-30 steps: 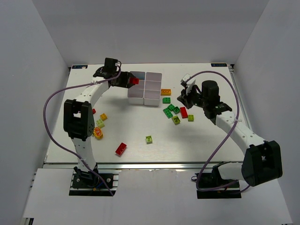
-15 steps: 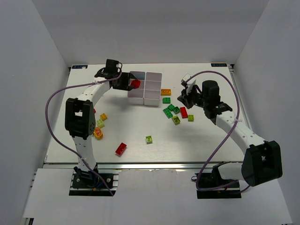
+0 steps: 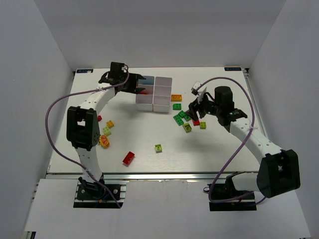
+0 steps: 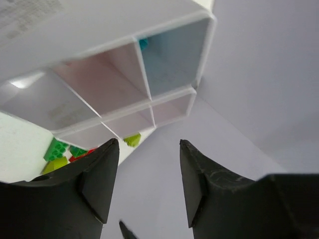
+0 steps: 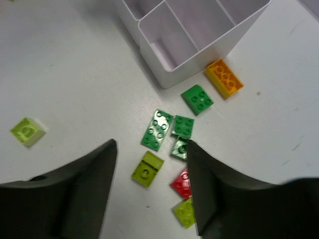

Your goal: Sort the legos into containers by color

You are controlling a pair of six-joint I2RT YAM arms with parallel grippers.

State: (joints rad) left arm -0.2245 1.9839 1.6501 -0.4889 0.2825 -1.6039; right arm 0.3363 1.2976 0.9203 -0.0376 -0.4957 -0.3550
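Note:
The white tray of containers (image 3: 162, 79) stands at the table's back middle. My left gripper (image 3: 138, 88) hovers at its left column, open with nothing between its fingers (image 4: 148, 142). A spot of red brick (image 3: 144, 91) shows in the tray just beside those fingers. One compartment holds a light blue brick (image 4: 143, 44). My right gripper (image 3: 194, 111) hangs open and empty (image 5: 151, 143) above a cluster of legos: three green ones (image 5: 157, 129), a lime one (image 5: 147, 169), a red one (image 5: 182, 182) and another lime one (image 5: 184, 211).
An orange brick (image 5: 224, 78) and a green brick (image 5: 197, 98) lie by the tray's near right corner. A lime brick (image 3: 158, 148) and a red brick (image 3: 128, 158) sit near the table's front edge. Small bricks (image 3: 105, 131) lie beside the left arm.
The left gripper has opened and the red brick it held has dropped out into the tray. The right gripper has gone from shut to open and has moved down over the cluster.

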